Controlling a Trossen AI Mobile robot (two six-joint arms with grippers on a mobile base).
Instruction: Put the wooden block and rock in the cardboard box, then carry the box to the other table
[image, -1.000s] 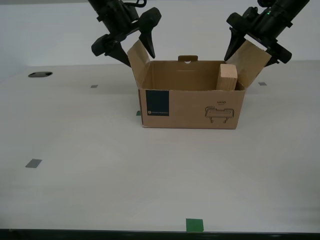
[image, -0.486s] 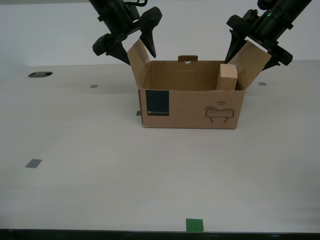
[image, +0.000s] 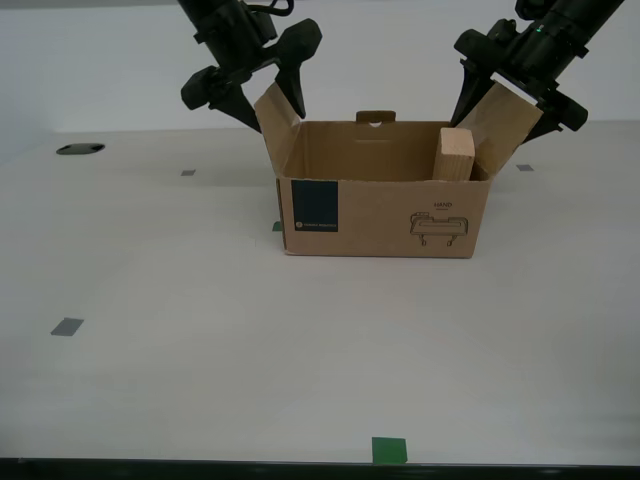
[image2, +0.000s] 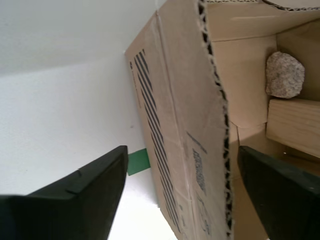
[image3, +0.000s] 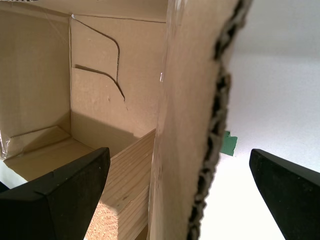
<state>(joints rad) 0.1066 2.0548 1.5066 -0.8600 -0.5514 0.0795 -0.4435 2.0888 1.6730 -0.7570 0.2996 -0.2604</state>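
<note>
The cardboard box (image: 385, 215) stands open on the smooth off-white table (image: 200, 380). The wooden block (image: 456, 155) leans upright inside its end at the exterior view's right. The rock (image2: 284, 75) lies in the box next to the block (image2: 295, 125); the front wall hides it in the exterior view. My second gripper (image: 278, 120) is open, its fingers (image2: 85, 190) astride the flap (image2: 185, 100) at the exterior view's left. My first gripper (image: 515, 120) is open astride the opposite flap (image3: 195, 115), with the block (image3: 130, 175) just below. The other table is out of view.
Grey tape squares (image: 67, 327) mark the table, and a green square (image: 389, 450) lies near its front edge. A green scrap (image: 277, 226) sits by the box's corner. A dark round grommet (image: 80, 149) is at the back on the exterior view's left.
Almost nothing: my second gripper has shifted very slightly around its flap. The box, the block and my first gripper have stayed put.
</note>
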